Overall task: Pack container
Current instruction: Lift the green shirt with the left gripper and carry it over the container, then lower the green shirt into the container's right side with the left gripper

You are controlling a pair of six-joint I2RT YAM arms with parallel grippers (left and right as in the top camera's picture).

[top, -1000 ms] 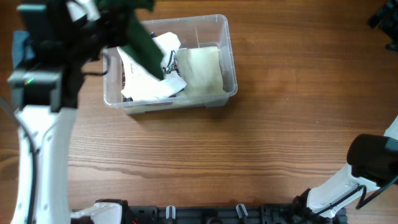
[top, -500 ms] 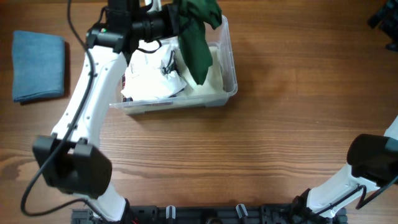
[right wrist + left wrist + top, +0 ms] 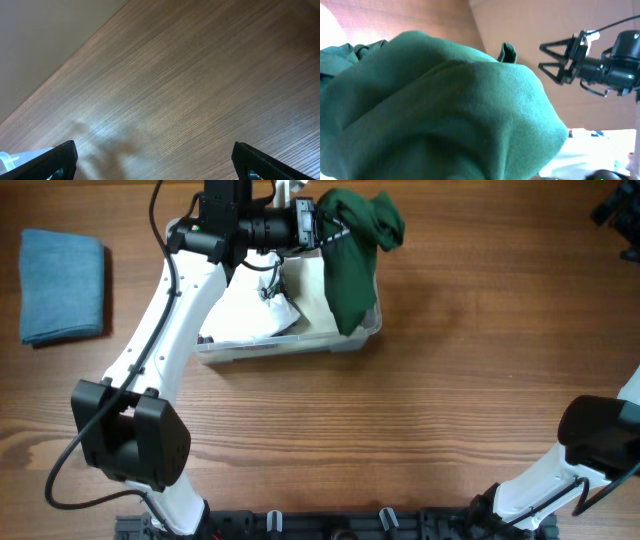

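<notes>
Overhead view is showing 1 container (image 3: 300,347), a clear bin, sitting near the top of the table (image 3: 450,380), left of the middle. 2 cloths are lying in it: 1 white cloth (image 3: 240,315) w/ dark marks & 1 cream cloth (image 3: 305,295). The left gripper (image 3: 322,227) is pinching 1 green cloth (image 3: 355,265), which is hanging over the bin's right end. 1 folded blue cloth (image 3: 62,285) is lying far left. The right gripper (image 3: 155,157) is gaping wide w/ nothing in it.

This looks like a robotics lab. A left arm (image 3: 160,350) and a right arm (image 3: 600,445), 2 in all, rise from a black rail (image 3: 330,525) at a wood-grain table (image 3: 450,380). The right gripper is before a bare tan wall (image 3: 520,30).
</notes>
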